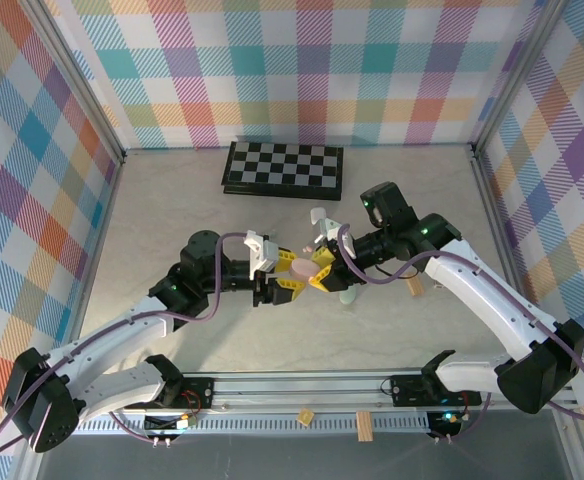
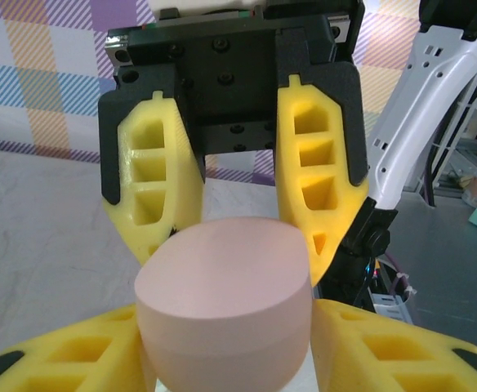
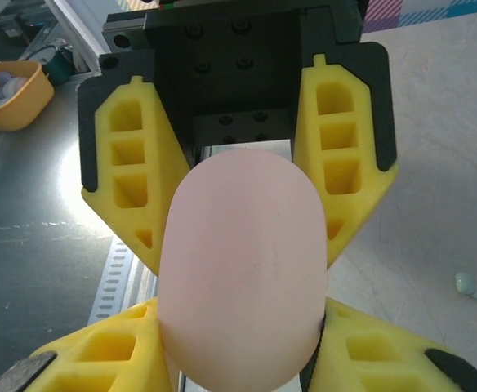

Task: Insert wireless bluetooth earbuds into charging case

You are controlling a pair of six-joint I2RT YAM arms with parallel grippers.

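Observation:
A pink, pebble-shaped charging case (image 1: 300, 268) hangs above the middle of the table, lid closed, held from the right. My left gripper (image 1: 282, 285) comes in from the left, and its yellow fingers (image 2: 83, 359) stand part open around the case (image 2: 226, 302). Opposite it, my right gripper (image 1: 322, 272) is shut on the same case (image 3: 242, 278), with its fingers (image 3: 369, 355) against the case's sides. One pale green object (image 3: 467, 283) lies on the table just right of the grippers (image 1: 346, 297). An earbud lies on the table behind the grippers.
A folded chessboard (image 1: 282, 168) lies at the back of the table. A small wooden block (image 1: 413, 287) sits under the right arm. Off the table, an orange bowl (image 3: 10, 98) holds several small items. Two small blocks (image 1: 365, 427) rest on the front rail.

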